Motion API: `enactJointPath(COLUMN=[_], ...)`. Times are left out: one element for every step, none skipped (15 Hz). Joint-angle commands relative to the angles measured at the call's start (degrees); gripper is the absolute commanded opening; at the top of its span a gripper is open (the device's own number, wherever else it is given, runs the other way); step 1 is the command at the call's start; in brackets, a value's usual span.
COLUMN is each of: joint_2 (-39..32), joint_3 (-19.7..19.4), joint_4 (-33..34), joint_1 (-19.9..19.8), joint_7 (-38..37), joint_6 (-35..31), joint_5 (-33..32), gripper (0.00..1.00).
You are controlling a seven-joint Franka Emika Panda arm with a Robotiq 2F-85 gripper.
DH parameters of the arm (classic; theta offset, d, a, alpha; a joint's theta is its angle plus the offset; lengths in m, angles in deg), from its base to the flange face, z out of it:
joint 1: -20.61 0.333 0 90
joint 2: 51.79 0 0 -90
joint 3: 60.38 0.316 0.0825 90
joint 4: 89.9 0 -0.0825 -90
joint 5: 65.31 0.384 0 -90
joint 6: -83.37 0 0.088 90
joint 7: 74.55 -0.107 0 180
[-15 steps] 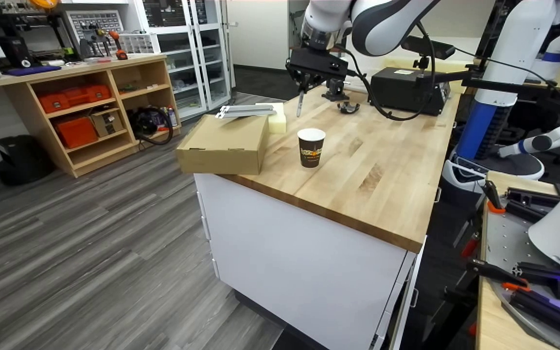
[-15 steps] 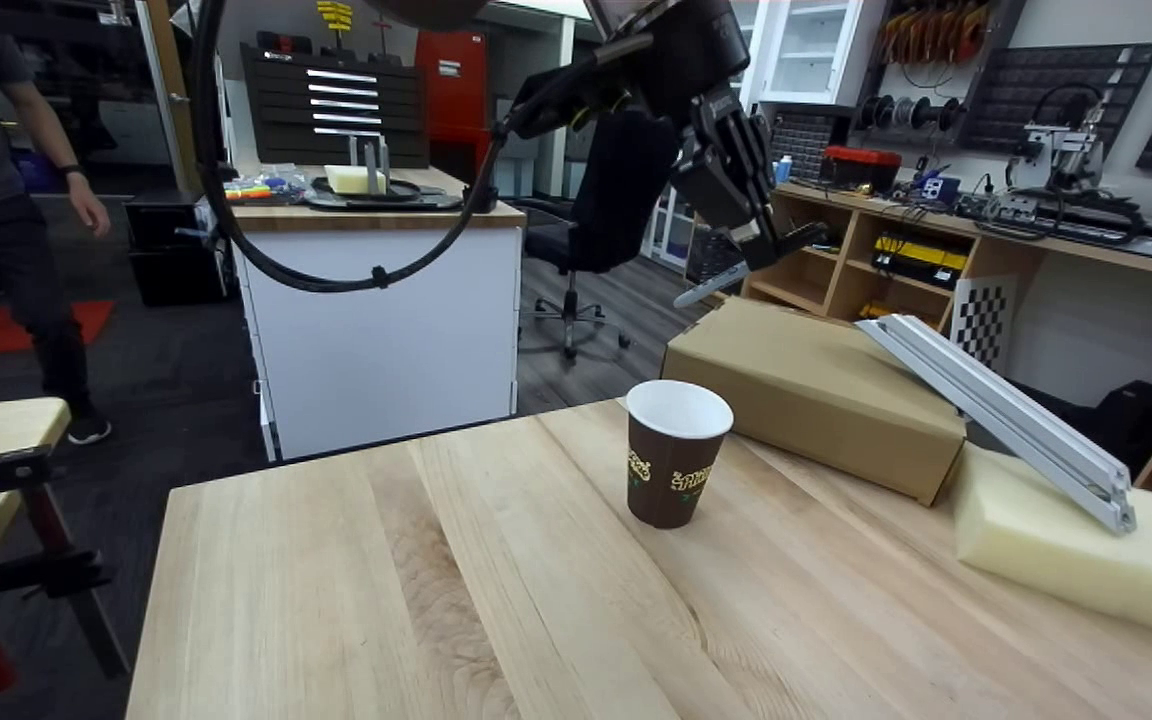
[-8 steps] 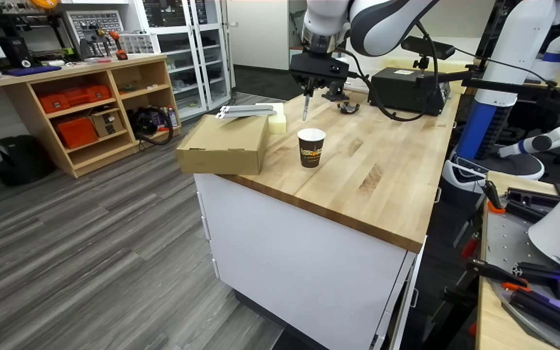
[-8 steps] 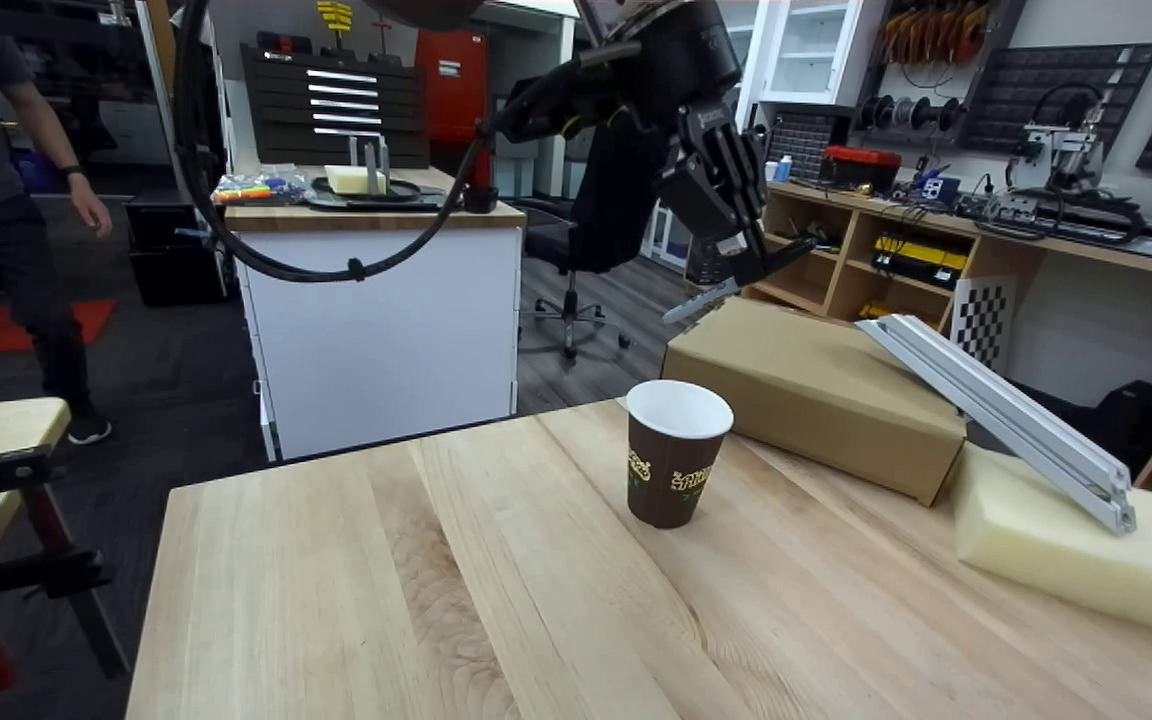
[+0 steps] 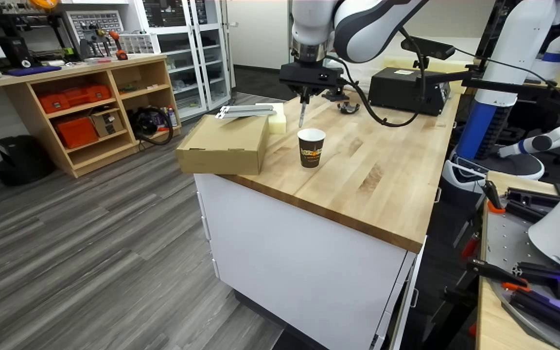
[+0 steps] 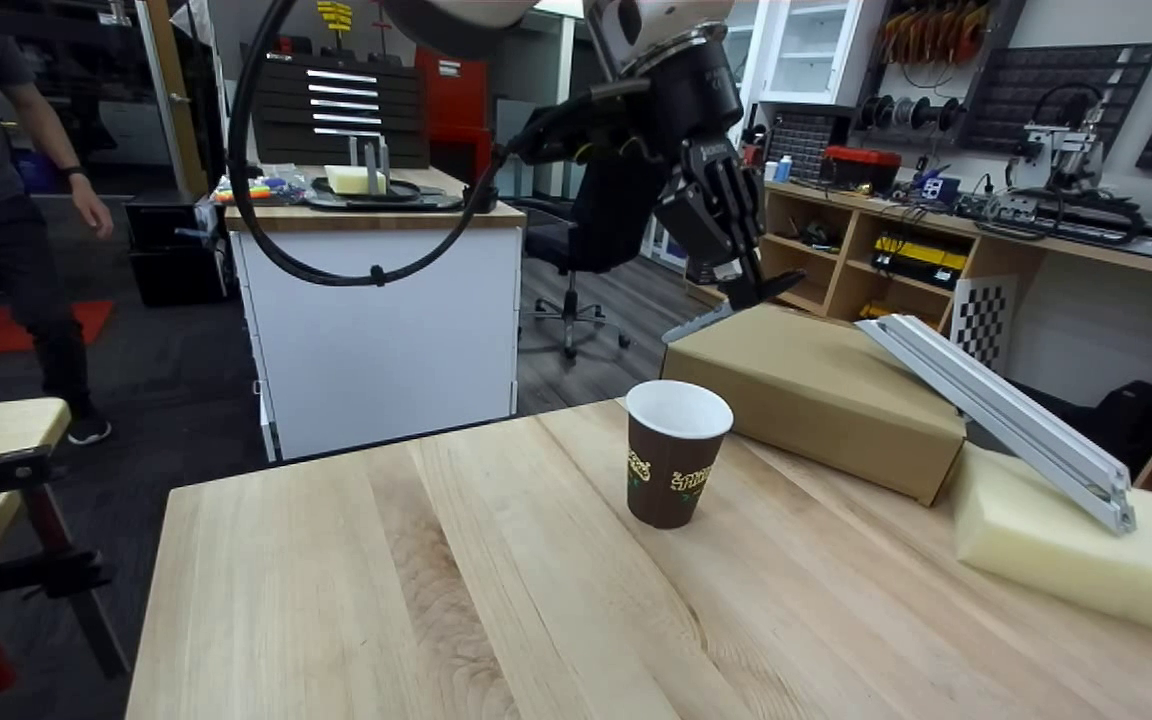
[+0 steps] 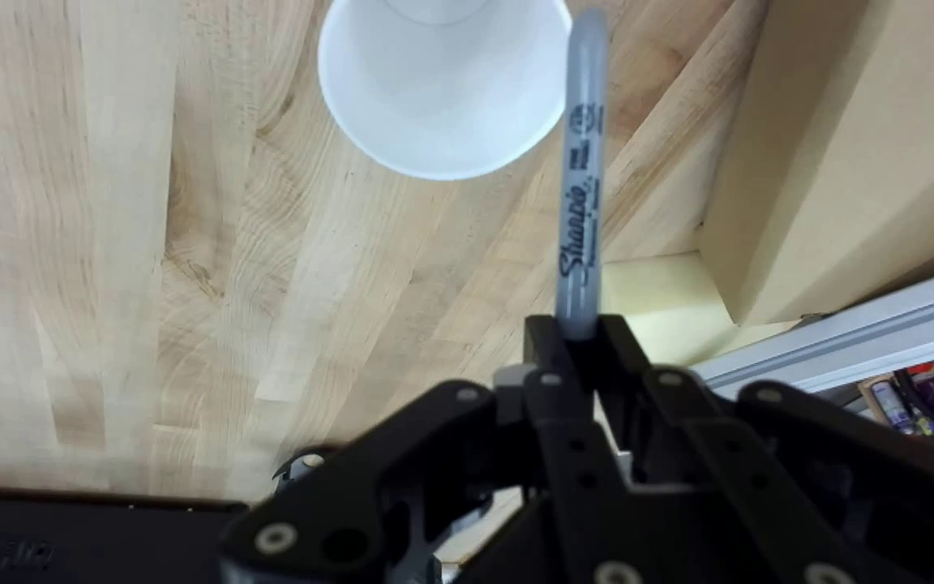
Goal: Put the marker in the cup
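Observation:
The cup (image 5: 311, 151) is dark brown outside with a white inside and stands upright on the wooden table; it also shows in an exterior view (image 6: 671, 475) and the wrist view (image 7: 443, 105). My gripper (image 7: 579, 332) is shut on one end of the grey marker (image 7: 582, 186). The marker's grey end points away from the fingers and overlaps the cup's right rim in the wrist view. In an exterior view my gripper (image 6: 748, 288) and the tilted marker (image 6: 699, 323) are above and behind the cup, apart from it. The gripper (image 5: 304, 99) and marker (image 5: 302, 116) also show above the table.
A cardboard box (image 6: 806, 390) stands beside the cup. A grey metal bar (image 6: 1006, 420) leans over the box and a yellow foam block (image 6: 1086, 550). A black case (image 5: 401, 92) stands farther back on the table (image 5: 358, 194). A cable loops from the arm.
My gripper has come down with the marker in it, first shifting one way and then back toward the box side. The cup and box have not moved.

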Motion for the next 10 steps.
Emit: enactJointPath(joint_2=[-2.05, -2.1, -2.15, -1.78, -1.0, -1.17, -0.82, -0.89, -0.84, -0.4], joint_3=[-0.77, -0.75, -0.77, -0.8, -0.91, -0.88, -0.91, -0.9, -1.05, -1.15], joint_4=[3.22, 3.35, 3.56, 3.15, 2.34, 2.59, 2.27, 2.43, 2.33, 1.86], joint_1=[1.57, 1.73, 1.91, 2.03, 2.17, 2.48, 2.67, 2.86, 3.08, 3.08], joint_7=[-0.68, -0.48, -0.37, -0.43, -0.69, -1.01, -1.21, -1.28, -1.57, -1.52], joint_6=[3.72, 4.24, 4.96, 5.48, 5.74, 6.2, 6.48, 6.88, 7.6, 7.83], joint_5=[2.41, 3.19, 3.85, 4.37, 4.65, 5.04, 5.18, 5.43, 5.53, 5.66], gripper=[0.04, 0.04, 0.04, 0.04, 0.04, 0.04, 0.04, 0.04, 0.04, 0.04])
